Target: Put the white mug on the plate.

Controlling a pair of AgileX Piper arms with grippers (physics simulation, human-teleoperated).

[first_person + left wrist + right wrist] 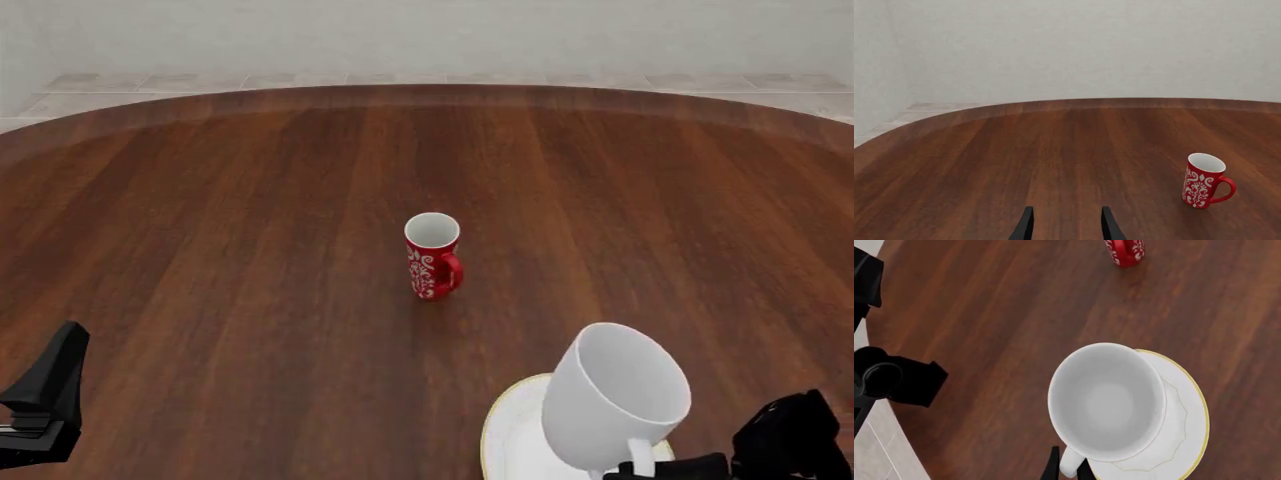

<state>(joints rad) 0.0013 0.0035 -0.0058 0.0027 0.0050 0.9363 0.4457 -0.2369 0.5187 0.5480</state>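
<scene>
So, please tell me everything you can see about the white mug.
The white mug is large, plain and glossy, like ceramic, with a wide mouth and a tapered body. It is empty, tilted, and sits over the plate. The right gripper has its jaws closed on the white handle. Whether its base touches the plate is hidden.

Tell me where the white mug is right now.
In the front view the white mug is at the near right, over the plate, its handle held by the right pincer. The red mug stands farther off, mid-table.
</scene>
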